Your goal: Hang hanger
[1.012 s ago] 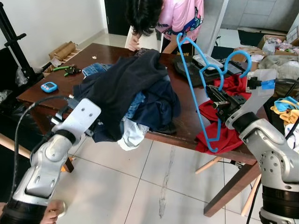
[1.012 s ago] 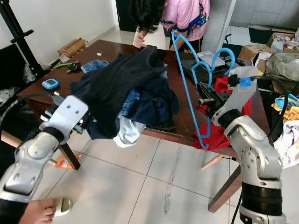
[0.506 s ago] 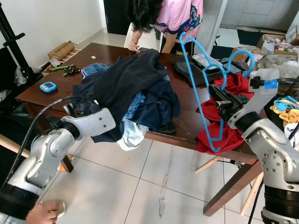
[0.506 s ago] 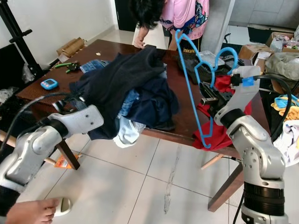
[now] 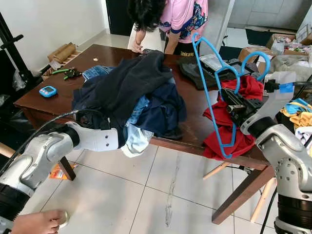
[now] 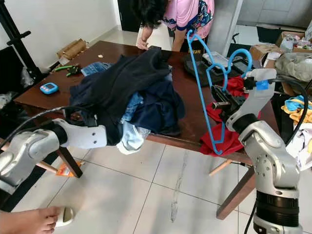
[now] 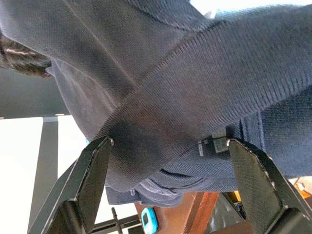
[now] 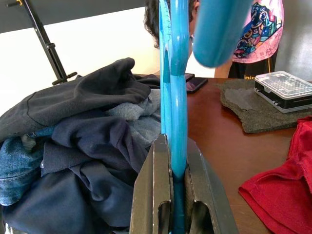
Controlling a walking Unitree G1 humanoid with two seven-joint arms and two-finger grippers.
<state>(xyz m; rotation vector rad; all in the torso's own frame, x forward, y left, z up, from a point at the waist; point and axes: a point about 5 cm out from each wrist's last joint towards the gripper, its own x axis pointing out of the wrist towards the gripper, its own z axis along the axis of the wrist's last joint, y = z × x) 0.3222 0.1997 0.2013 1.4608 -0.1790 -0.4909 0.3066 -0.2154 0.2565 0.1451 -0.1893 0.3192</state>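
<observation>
Since a second ago the left arm has swung down and forward, so the left pincer (image 7: 165,161) now reaches in under the near edge of the clothes pile (image 5: 131,95). Its fingers (image 7: 83,190) stand wide apart, one on either side of a hanging fold of dark navy sweater (image 7: 195,97), with cloth between them but not gripped. The right pincer (image 8: 171,195) stays clamped together on the shoulder of the blue hanger (image 5: 214,92), holding it upright and tilted above the right end of the brown wooden surface (image 5: 195,109), just over a red garment (image 5: 224,136). A person in a pink shirt (image 5: 183,17) leans over the far edge.
</observation>
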